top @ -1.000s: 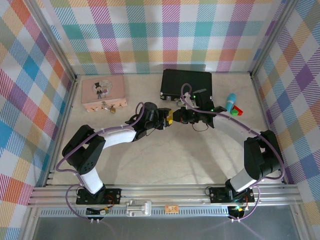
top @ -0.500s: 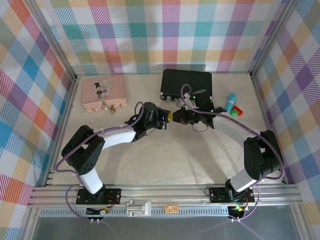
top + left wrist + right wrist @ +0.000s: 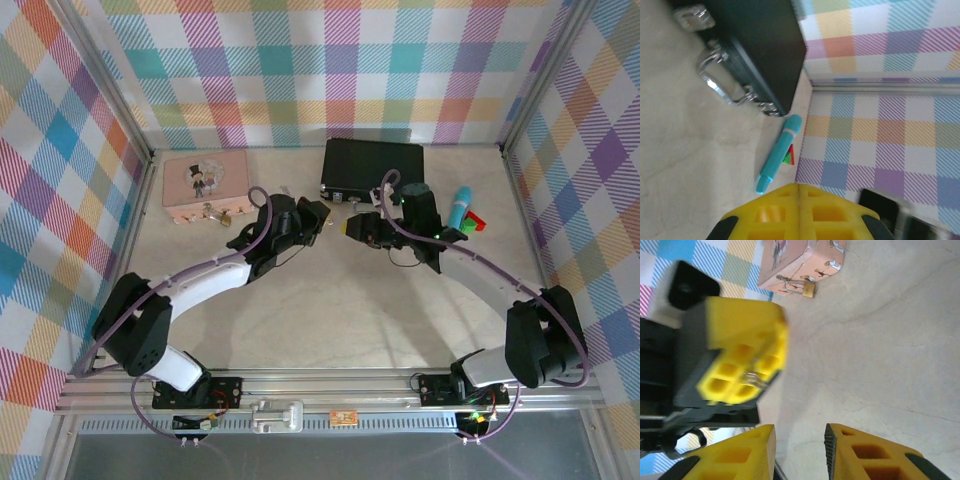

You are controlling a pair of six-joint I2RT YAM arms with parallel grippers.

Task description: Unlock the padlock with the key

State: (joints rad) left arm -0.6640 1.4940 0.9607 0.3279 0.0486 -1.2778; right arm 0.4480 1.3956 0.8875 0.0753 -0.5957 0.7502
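Between the left gripper's (image 3: 751, 376) blocky yellow fingers (image 3: 742, 335) glints a thin silvery key (image 3: 754, 378).

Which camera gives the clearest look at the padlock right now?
The right wrist view: the padlock shows a distinct brass body and thin shackle at the pink tin's front. The top external view shows the padlock as a small brass speck there. The left wrist view faces the black case instead.
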